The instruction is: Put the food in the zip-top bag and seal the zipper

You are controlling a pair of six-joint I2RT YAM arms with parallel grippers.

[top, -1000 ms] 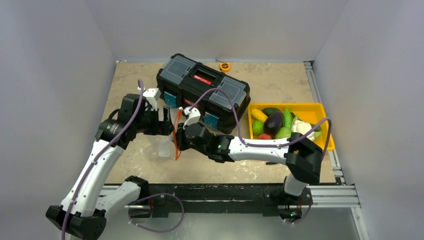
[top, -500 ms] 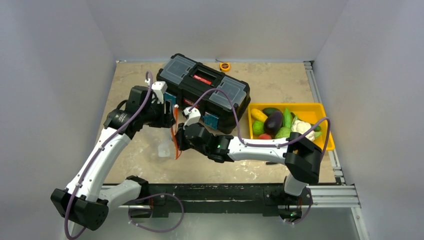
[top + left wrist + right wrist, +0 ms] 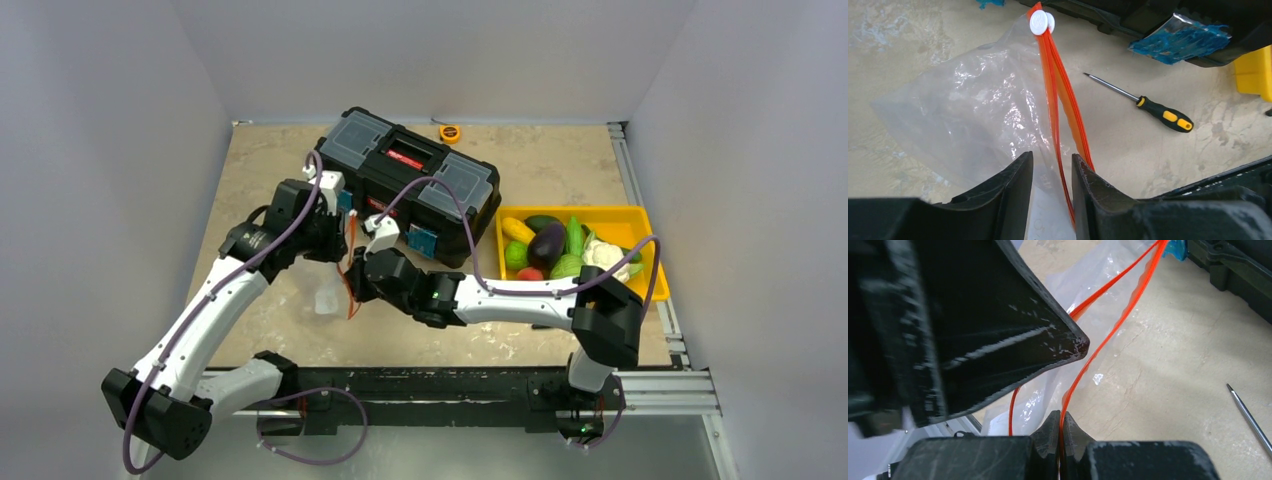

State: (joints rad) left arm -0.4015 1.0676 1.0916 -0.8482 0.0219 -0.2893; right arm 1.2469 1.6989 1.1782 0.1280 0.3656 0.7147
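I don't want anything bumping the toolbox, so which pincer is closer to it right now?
Left. The left pincer sits by the near-left corner of the toolbox. The right pincer is farther back toward the arm bases, clamped on the zipper.

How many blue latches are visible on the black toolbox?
2. The left latch sits near the left end of the toolbox, partly behind the left arm. The right latch sits toward the right end. Others may be hidden.

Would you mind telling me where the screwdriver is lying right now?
In the left wrist view the screwdriver lies on the table right of the zip-top bag, near the black toolbox.
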